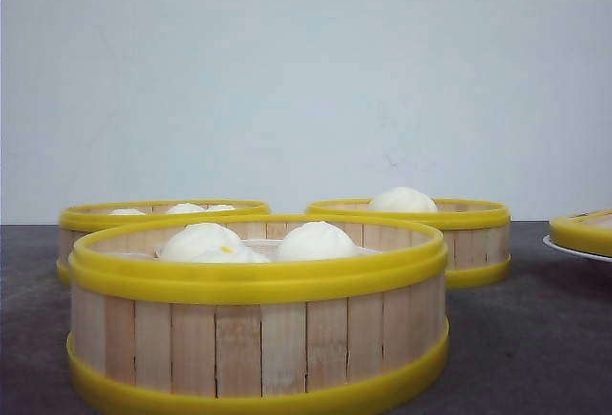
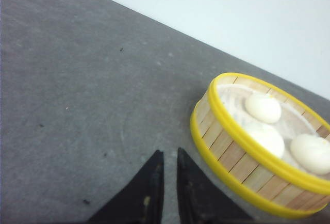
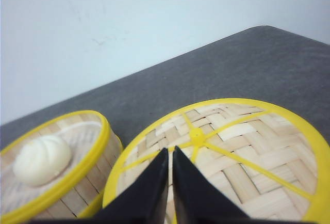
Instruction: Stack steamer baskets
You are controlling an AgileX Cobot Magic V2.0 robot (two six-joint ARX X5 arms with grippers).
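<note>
Your left gripper (image 2: 167,157) is nearly closed, empty, above grey table (image 2: 77,105). Your right gripper (image 3: 170,154), likewise empty, hovers over a woven lid (image 3: 247,152). Three steamer baskets (image 1: 258,329) fill the frame's lower half.

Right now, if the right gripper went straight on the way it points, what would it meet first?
Most likely the woven lid with yellow rim and spokes: the right gripper, fingers nearly together, points at it near the hub. Its height above the lid is unclear.
</note>
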